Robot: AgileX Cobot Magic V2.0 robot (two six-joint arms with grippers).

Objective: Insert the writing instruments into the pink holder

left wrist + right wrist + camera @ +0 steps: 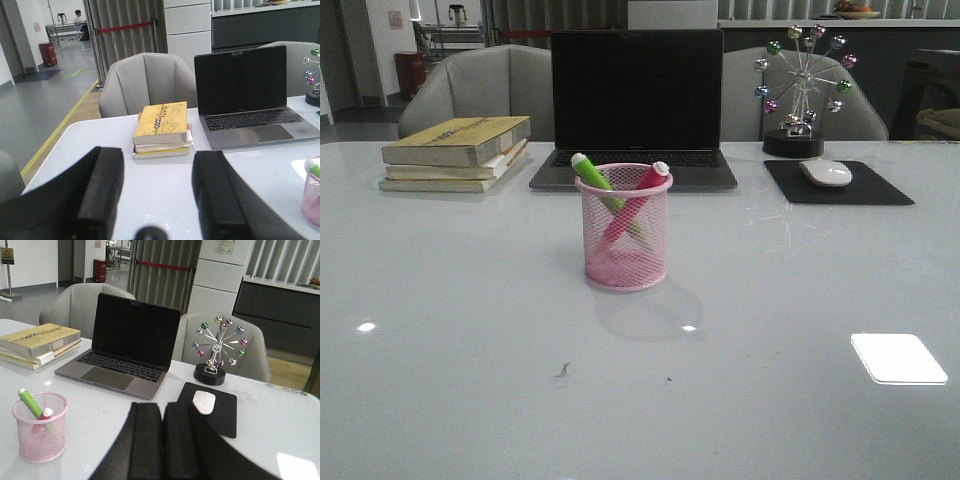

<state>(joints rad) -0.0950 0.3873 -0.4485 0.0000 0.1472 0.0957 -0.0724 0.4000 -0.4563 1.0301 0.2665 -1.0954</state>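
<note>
The glossy white surface (pixel 470 400) lies nearest, bare in front apart from bright ceiling reflections and a few small dark specks. In the left wrist view the left gripper (pixel 157 192) stands wide apart, its two black padded fingers (pixel 102 190) holding nothing and touching nothing. In the right wrist view the right gripper (pixel 162 440) is pressed closed, the black fingers (pixel 145 440) lying side by side with nothing between them.

Further in, at the middle of the surface, stands the pink wire-mesh cylindrical holder (pixel 626 250), upright, with a rolled rim and a solid pink base. Inside it are both writing instruments: the chunky bright green highlighter (pixel 596 178) leans toward the left rim and the pink highlighter (pixel 642 190) leans toward the right rim, their bodies crossing within the mesh. Each has a pale cap poking above the rim.

Just behind the holder sits an open grey laptop (pixel 635 105) with a dark screen. To its left is a stack of yellow-covered books (pixel 455 153). To its right a white mouse (pixel 826 172) rests on a black mat (pixel 840 185), with a ball-tipped kinetic wheel ornament (pixel 800 95) on a black base beyond it. Grey upholstered chairs (pixel 480 90) stand behind the surface.
</note>
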